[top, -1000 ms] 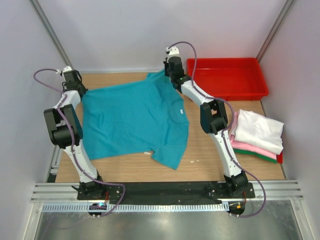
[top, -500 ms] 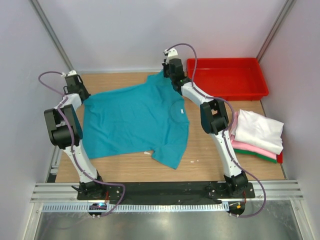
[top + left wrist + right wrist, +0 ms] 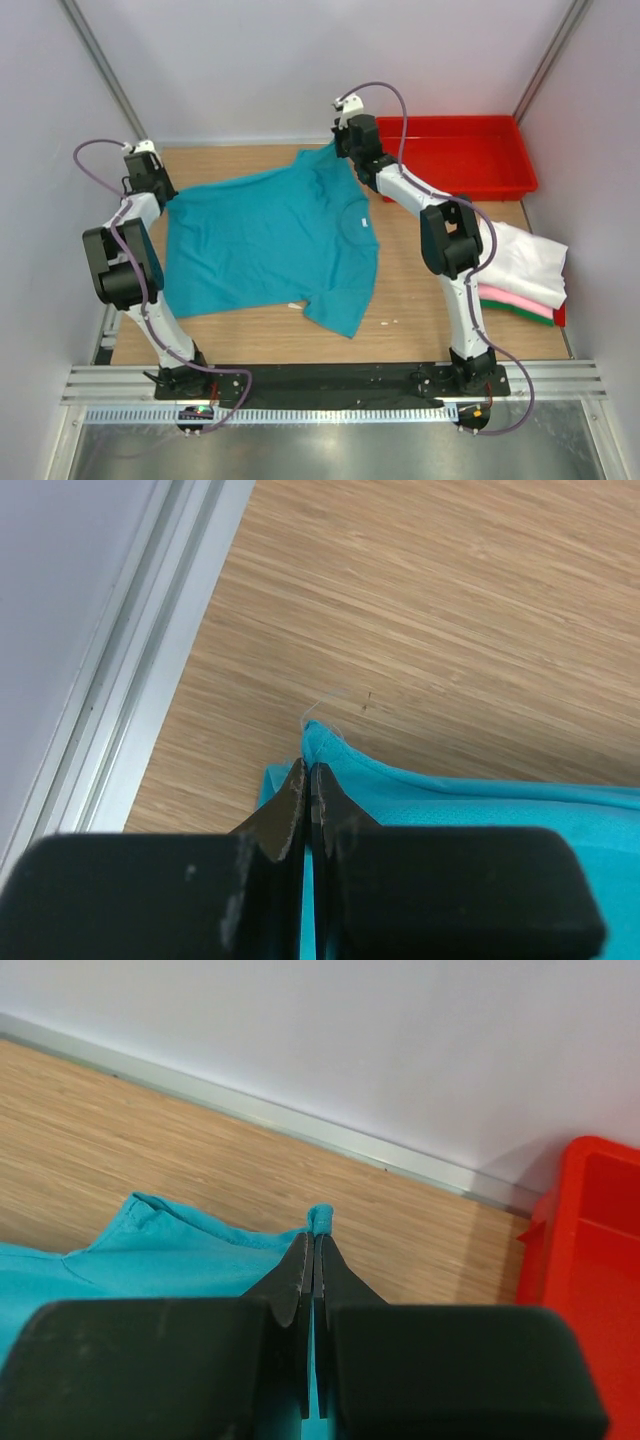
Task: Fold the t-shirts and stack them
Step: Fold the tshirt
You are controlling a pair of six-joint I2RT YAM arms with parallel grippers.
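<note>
A plain teal t-shirt (image 3: 270, 240) lies spread across the wooden table, with a small white neck label at its right side. My left gripper (image 3: 163, 192) is shut on the shirt's far left corner; in the left wrist view the fingertips (image 3: 308, 770) pinch the teal hem (image 3: 480, 800). At the far right corner my right gripper (image 3: 338, 150) is shut on the cloth, and a little nub of teal cloth (image 3: 320, 1216) pokes past its closed tips (image 3: 313, 1242). Folded white (image 3: 525, 262), pink (image 3: 505, 297) and green (image 3: 522, 313) t-shirts are stacked at the right edge.
A red plastic tray (image 3: 455, 155) stands at the back right, close beside my right gripper, and its corner (image 3: 590, 1260) shows in the right wrist view. The metal frame rail (image 3: 130, 710) runs along the table's left edge. My right forearm reaches over the folded stack.
My right arm has swung its elbow rightwards over the folded stack, with its gripper shifting slightly right. The left gripper has moved slightly towards me. Both grips on the teal shirt are unchanged.
</note>
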